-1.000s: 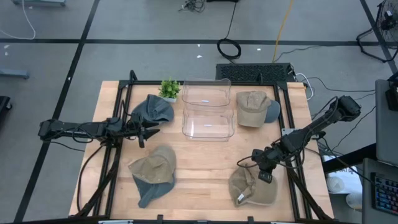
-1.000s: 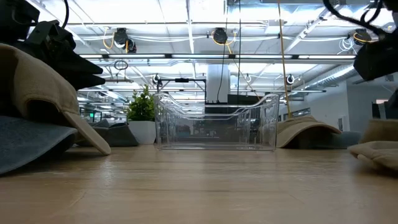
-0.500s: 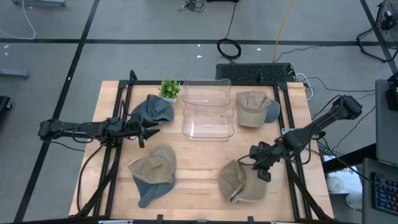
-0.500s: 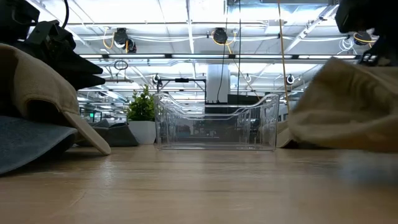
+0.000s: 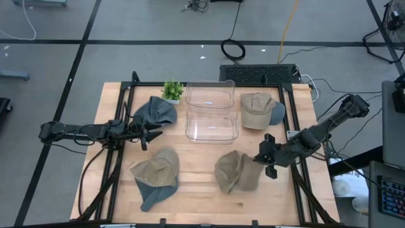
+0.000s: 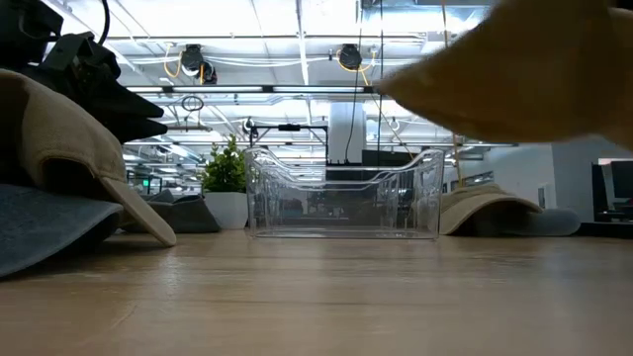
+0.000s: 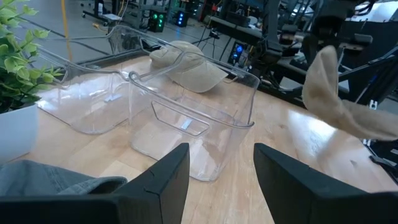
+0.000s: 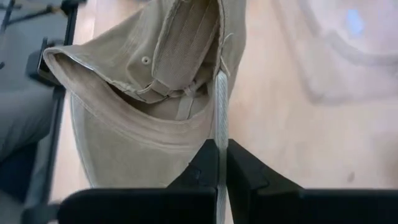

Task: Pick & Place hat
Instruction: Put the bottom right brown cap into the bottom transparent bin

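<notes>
Your right tool [image 5: 262, 154] is clenched on just the rim of the floppy tan corduroy cap [image 5: 235, 171], so a quick swing toward the clear plastic bins [image 5: 212, 125] could shake it loose.

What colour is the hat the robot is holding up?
Tan, like sand. The hat shows best in the right wrist view, pinched in the right gripper.
</notes>
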### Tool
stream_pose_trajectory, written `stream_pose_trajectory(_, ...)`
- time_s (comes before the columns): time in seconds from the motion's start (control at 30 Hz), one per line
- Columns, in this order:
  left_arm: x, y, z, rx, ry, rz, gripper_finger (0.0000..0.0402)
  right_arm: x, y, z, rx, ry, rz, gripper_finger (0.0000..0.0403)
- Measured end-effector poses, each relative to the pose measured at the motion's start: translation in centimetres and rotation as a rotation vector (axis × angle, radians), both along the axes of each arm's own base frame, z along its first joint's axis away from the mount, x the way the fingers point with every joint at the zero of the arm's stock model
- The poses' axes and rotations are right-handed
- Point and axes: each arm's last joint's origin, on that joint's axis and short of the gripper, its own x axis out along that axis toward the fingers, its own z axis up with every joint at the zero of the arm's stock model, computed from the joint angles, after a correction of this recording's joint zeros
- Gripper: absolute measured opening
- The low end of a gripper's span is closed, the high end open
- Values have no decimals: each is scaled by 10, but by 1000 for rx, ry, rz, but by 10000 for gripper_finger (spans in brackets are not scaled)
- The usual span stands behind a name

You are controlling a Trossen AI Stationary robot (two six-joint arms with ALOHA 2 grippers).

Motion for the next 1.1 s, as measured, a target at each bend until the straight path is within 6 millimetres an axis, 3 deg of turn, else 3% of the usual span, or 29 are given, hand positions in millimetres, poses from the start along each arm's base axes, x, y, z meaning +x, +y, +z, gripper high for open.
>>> stream_pose_trajectory(0.53, 0, 0, 0, 0, 0, 0, 187, 3, 13, 25, -319, -393, -120, 0)
stream_pose_trajectory(0.77, 0, 0, 0, 0, 0, 0, 187, 8, 13, 36, -476, -500, -257, 0)
stream_pose_trajectory(1.1, 0, 0, 0, 0, 0, 0, 186, 16, 17, 65, -487, -694, -209, 0)
